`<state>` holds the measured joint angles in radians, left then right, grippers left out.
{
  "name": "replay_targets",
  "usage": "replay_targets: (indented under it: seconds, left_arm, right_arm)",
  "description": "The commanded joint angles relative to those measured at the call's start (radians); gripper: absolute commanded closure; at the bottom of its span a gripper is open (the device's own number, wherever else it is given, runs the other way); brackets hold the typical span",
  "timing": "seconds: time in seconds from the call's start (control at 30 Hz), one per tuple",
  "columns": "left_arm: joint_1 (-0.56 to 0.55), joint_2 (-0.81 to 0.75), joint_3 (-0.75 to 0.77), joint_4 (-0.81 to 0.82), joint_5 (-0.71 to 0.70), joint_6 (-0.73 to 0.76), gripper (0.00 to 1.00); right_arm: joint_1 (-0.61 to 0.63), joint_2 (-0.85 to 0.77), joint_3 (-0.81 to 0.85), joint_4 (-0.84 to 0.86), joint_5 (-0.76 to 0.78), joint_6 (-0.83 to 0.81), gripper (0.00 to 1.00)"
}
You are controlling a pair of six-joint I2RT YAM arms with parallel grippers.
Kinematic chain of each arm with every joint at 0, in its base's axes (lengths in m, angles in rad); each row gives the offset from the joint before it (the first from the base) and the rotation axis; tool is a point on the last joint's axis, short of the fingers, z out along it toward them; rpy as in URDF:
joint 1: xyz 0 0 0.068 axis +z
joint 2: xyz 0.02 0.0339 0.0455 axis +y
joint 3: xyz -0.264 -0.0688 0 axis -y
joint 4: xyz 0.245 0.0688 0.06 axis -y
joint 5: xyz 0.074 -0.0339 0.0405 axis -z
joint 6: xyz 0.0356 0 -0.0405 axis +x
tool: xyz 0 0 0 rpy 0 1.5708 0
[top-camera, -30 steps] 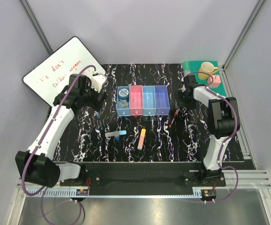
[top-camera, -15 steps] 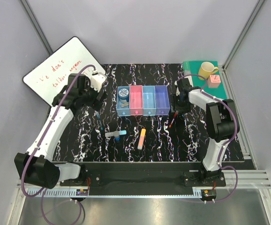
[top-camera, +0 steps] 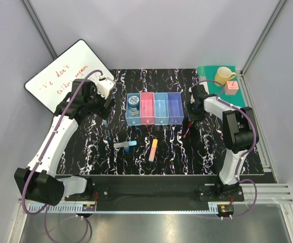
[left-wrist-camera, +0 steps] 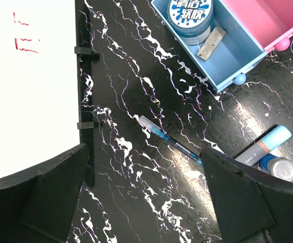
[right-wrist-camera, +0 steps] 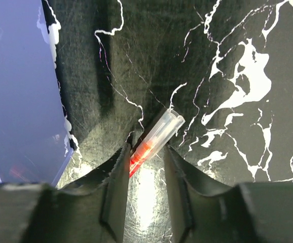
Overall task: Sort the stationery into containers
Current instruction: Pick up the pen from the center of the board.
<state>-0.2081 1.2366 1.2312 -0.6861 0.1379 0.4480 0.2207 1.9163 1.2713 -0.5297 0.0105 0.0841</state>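
Right tool (right-wrist-camera: 146,152) sits low over the black marbled surface (top-camera: 207,152), its two fingers (right-wrist-camera: 117,192) narrowed to either side of a thin red pen (right-wrist-camera: 157,132). The pen lies flat and slantwise just beside the purple bin (right-wrist-camera: 14,76), the last in a row of four joined bins (top-camera: 154,122). One finger looks to be touching the pen; whether the pen is actually pinched cannot be told. It is probably light, stiff and smooth, with a clear plastic barrel that may roll or slip, so the best hold seems to be across the barrel near its middle, squeezed gently. Left tool (left-wrist-camera: 144,150) hangs spread wide and empty above a blue pen (left-wrist-camera: 169,142), close to a whiteboard (left-wrist-camera: 30,76). Also loose on the surface are a grey marker (left-wrist-camera: 263,148) and an orange bar (top-camera: 153,150). A round bottle (left-wrist-camera: 189,17) and a small eraser (left-wrist-camera: 211,43) sit in the first blue bin (left-wrist-camera: 237,66).
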Motion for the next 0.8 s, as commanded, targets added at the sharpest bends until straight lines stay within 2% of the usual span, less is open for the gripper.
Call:
replay_targets:
  seconds: [0.0, 0.2, 0.4, 0.53, 0.77]
  left_arm:
    - [0.007, -0.035, 0.044, 0.031, 0.032, 0.001, 0.01]
    - [0.006, -0.039, 0.039, 0.028, 0.037, -0.011, 0.01]
    - [0.007, -0.040, 0.051, 0.026, 0.037, -0.008, 0.01]
    - [0.007, -0.049, 0.041, 0.026, 0.039, -0.008, 0.01]
    - [0.006, -0.057, 0.022, 0.026, 0.040, -0.005, 0.01]
  right_arm:
    - [-0.004, 0.021, 0.008, 0.040, 0.011, -0.014, 0.62]
    - [-0.015, 0.047, 0.022, 0.046, -0.009, -0.033, 0.76]
    - [-0.018, 0.066, 0.042, 0.046, -0.055, -0.046, 0.86]
    - [-0.018, 0.063, 0.049, 0.046, -0.061, -0.056, 1.00]
    - [-0.018, 0.009, 0.065, 0.030, -0.046, -0.063, 1.00]
